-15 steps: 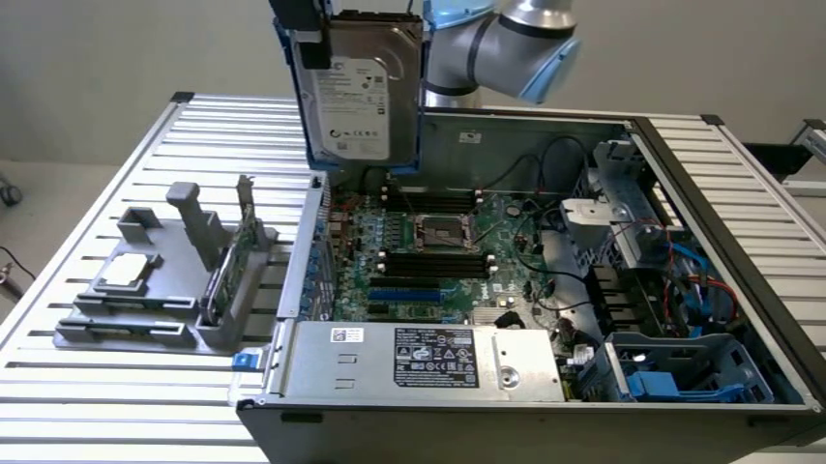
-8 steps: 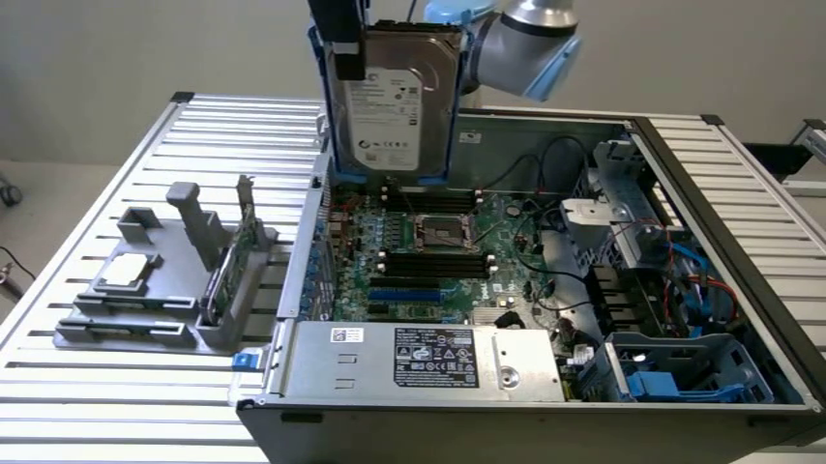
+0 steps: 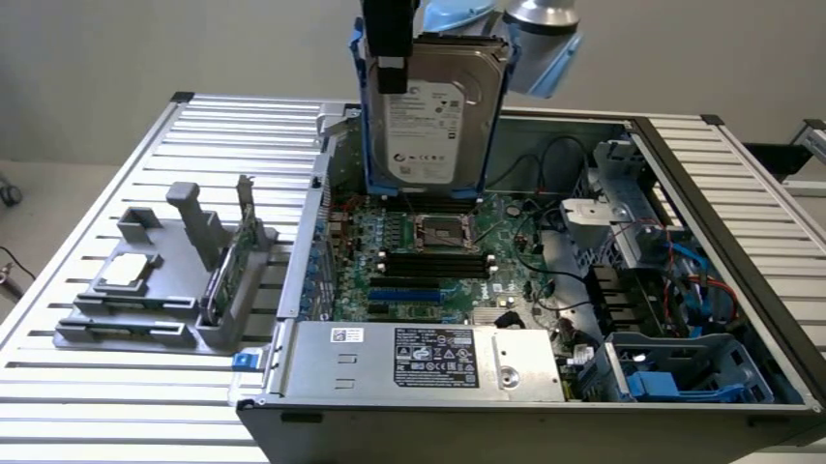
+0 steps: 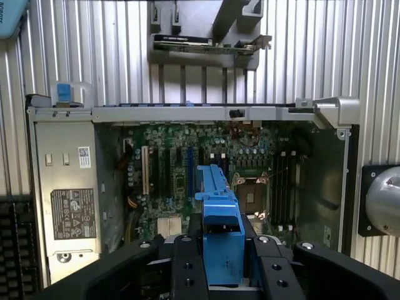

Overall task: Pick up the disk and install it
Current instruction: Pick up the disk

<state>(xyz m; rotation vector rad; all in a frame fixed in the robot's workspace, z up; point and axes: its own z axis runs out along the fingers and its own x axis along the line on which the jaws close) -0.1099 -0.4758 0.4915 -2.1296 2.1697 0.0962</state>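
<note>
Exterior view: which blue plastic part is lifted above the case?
The rails framing the disk, held upright by the gripper; the blue latch and front tab sit on the case.

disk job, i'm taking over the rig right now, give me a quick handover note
Tool: shut on the rectangular silver-grey metal hard drive with bright blue plastic side rails, gripped by its upper end.
Drive: held upright in the air over the green motherboard of the open grey metal computer case.
Done: pickup; the drive is off the ribbed metal table.
Left: install; the drive is not yet seated anywhere in the case.
Also there: a grey plastic fixture on the table, at the exterior view's left of the case.
</note>
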